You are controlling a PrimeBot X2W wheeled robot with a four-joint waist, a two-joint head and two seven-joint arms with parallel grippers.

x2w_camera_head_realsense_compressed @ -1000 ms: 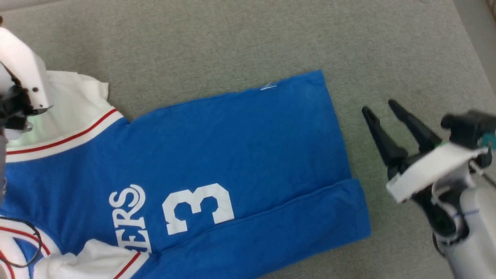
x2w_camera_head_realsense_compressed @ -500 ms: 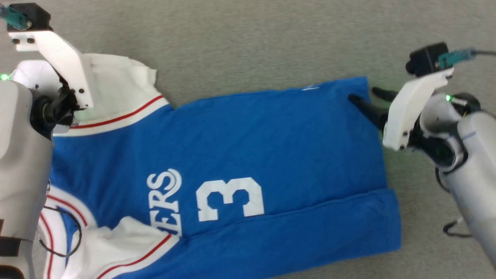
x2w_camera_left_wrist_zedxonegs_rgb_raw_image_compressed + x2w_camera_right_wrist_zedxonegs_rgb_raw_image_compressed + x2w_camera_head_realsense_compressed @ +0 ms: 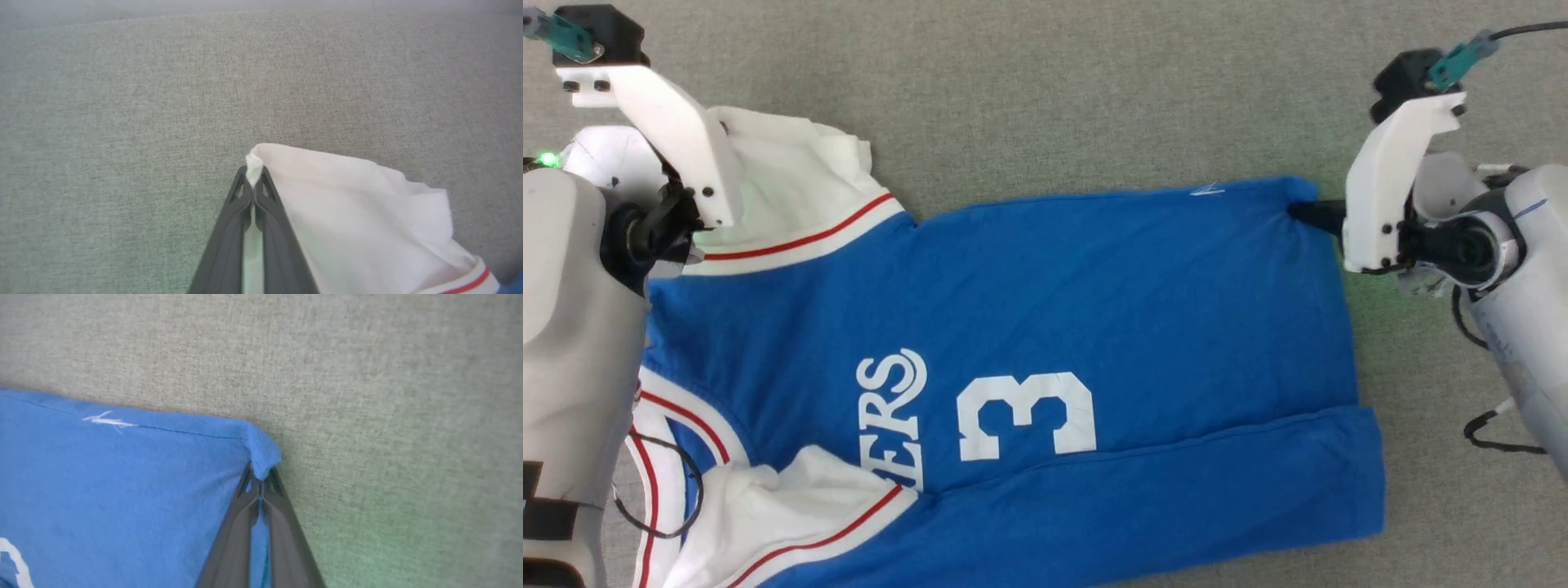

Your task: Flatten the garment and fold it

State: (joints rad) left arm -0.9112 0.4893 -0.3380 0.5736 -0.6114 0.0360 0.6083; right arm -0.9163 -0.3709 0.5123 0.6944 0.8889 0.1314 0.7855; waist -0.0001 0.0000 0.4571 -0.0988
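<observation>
The blue garment lies spread sideways on the grey cloth surface, collar at the lower left, hem at the right, white number 3 facing up. Its near long edge is folded over in a band. My right gripper is shut on the far hem corner; in the head view the right gripper sits at that corner, mostly hidden by its white mount. In the left wrist view my left gripper is shut on the tip of the far white sleeve. The left arm covers only the outer end of that sleeve.
Grey fabric surface stretches beyond the garment's far side. A thin black cable loop lies over the collar at the lower left. Another cable hangs by my right forearm.
The head camera shifted. My right gripper came in from the open surface to the far hem corner and shut on it, pinching the corner up. The left arm stayed on the sleeve.
</observation>
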